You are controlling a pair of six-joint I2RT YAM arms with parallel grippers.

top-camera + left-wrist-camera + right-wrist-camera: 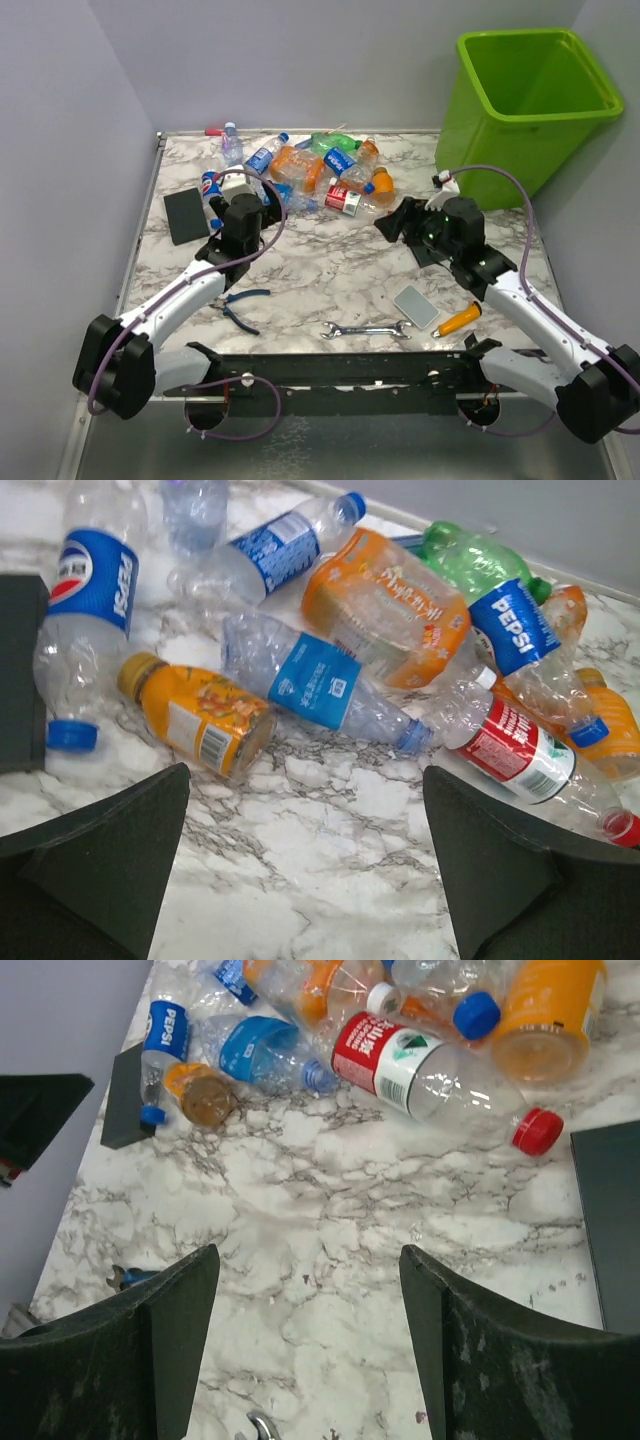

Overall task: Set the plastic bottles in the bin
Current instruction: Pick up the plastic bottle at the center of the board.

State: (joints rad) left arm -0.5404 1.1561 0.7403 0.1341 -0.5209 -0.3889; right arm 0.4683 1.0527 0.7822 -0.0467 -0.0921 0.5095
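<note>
**Both grippers open and empty, facing the bottle pile**

My left gripper (306, 780) is spread as wide as it goes and holds nothing; only the bare marble table (330, 880) shows between its fingers. Just ahead of it lies the pile of plastic bottles (310, 170). An orange juice bottle (195, 715) lies ahead and to the left, a clear bottle with a light-blue label (318, 680) straight ahead, and a red-labelled bottle (520, 752) ahead and to the right. Beyond these lie a blue-labelled Pepsi bottle (92, 620) at far left, a crushed orange-labelled bottle (390, 600) and a green bottle (480, 570).

My right gripper (308, 1260) stands partly open, also empty, over bare marble. The red-labelled bottle lies ahead of it, apart from its fingers. The bin (490, 150) stands to the right of this gripper and farther out, well apart from the pile.

Nearer my bases than this gripper lie a grey slab (416, 307), an orange-handled screwdriver (458, 320) and a wrench (365, 330). Pliers (240, 305) lie beside my left arm, and a black slab (185, 215) lies just left of the left gripper.
</note>
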